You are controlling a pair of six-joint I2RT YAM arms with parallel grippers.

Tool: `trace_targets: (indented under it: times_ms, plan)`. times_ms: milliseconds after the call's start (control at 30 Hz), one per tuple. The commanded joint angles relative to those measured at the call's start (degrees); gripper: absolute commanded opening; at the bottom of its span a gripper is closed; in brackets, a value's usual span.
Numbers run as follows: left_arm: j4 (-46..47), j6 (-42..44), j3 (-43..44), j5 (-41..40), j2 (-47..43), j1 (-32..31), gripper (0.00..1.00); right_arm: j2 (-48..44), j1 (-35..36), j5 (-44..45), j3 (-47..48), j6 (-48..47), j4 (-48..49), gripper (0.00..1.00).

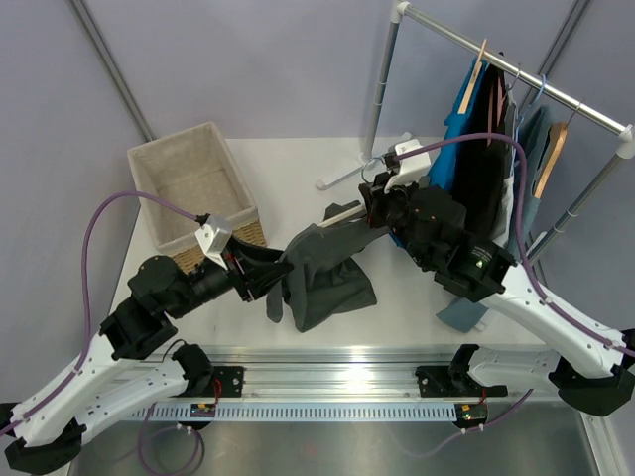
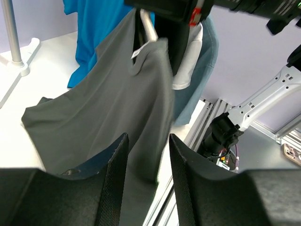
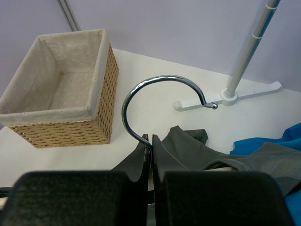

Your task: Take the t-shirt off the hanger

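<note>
The t-shirt (image 1: pixel 332 273) drapes from the hanger (image 1: pixel 342 211) above the table (image 1: pixel 298 169), hem on its top; if the collar catches a hanger arm (the likeliest snag), a pull would drag the hanger along. The right gripper (image 3: pixel 150 143) is clamped on the thin hook (image 3: pixel 160 79), which could twist out; the left gripper (image 2: pixel 147 139) gapes at the cloth's edge, gripping nothing visible, so closing may miss.

The plain dark grey t-shirt (image 1: pixel 327 273) is shown hung on the hanger (image 1: pixel 342 211). Its collar is carried at the top and its lower part is draped in folds on the bench (image 1: pixel 288 174). The pale wooden hanger is held tilted above the bench, and its silver hook (image 3: pixel 162 76) is clamped at the stem by the right claw (image 3: pixel 151 141).
</note>
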Motion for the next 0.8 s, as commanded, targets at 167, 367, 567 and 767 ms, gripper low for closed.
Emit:
trace_targets:
  times_ms: [167,367,567,767]
  plan:
    - [2.64,-1.18,-0.39,3.82,0.95,-0.23,0.00,-2.11,-0.53,1.44,7.11,0.61,-1.42,0.00]
    - [-1.65,-3.38,0.40,-6.35,-1.33,-0.23,0.00,-1.50,-6.85,-1.88,10.18,3.32,-5.81,0.00]
    - [-8.95,-3.99,0.40,-21.57,-5.02,-0.23,0.00,-2.64,-11.87,-5.07,10.80,4.83,-8.28,0.00]
    - [-12.21,-4.87,0.75,-25.27,-4.94,-0.23,0.00,-3.61,-11.96,-5.93,12.29,5.61,-8.98,0.00]
